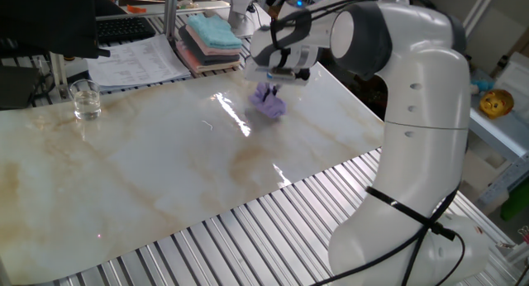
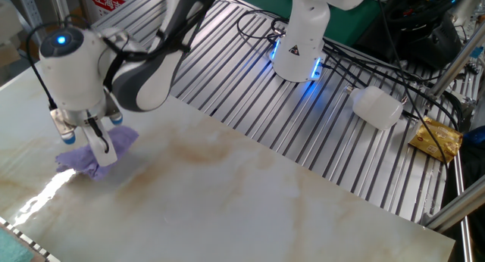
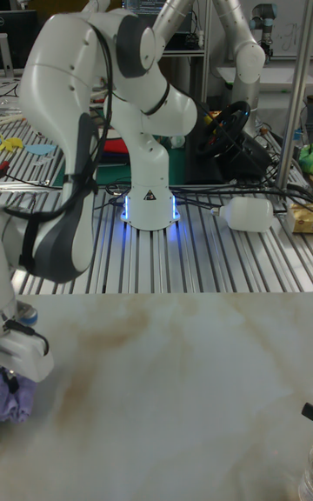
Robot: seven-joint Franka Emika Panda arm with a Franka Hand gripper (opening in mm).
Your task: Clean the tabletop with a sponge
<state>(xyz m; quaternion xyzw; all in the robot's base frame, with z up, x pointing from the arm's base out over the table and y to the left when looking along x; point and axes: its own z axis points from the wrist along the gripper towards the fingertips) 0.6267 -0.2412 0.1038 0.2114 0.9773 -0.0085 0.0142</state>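
Observation:
The lavender sponge [image 1: 269,102] hangs crumpled from my gripper [image 1: 269,88], which is shut on it at the far right part of the marble-look tabletop [image 1: 165,170]. It seems raised a little off the surface, though I cannot be sure its bottom edge is clear. From the other side, the fingers [image 2: 97,144] pinch the sponge [image 2: 114,145] near the tabletop's [image 2: 265,209] left end. In the tall view only a bit of the sponge [image 3: 17,398] shows at the left edge, under the gripper body.
A glass [image 1: 85,98] stands at the tabletop's far left corner. Papers [image 1: 136,61] and a stack of teal and pink cloths [image 1: 213,34] lie behind the sheet. Ribbed metal slats [image 1: 248,236] border it. A white bottle [image 2: 377,107] and a second robot base [image 2: 301,42] sit on the slats.

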